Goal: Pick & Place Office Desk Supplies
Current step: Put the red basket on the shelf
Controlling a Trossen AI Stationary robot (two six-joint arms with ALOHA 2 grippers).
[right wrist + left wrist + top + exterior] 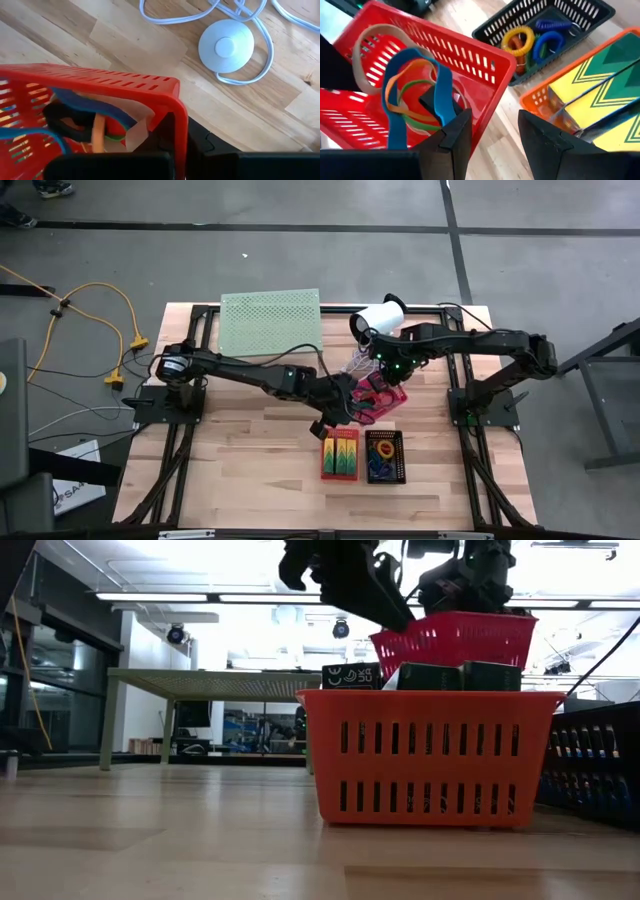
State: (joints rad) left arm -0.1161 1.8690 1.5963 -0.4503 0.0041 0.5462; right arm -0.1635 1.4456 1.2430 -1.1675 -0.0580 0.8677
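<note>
Wooden table (250, 440): pink basket (380, 402) lifted at centre.
Right gripper (172, 135) clamps its rim; left gripper (492, 137) gapes at its nine o'clock.

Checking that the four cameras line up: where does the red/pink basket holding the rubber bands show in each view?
High: red basket at table centre, where both arms meet.
Low: raised, upper right, behind the orange basket.
Left wrist: fills the left half, rubber bands inside.
Right wrist: lower left, right gripper shut on its rim.
Shared landmark: the orange basket, in all but the right wrist view.
</note>
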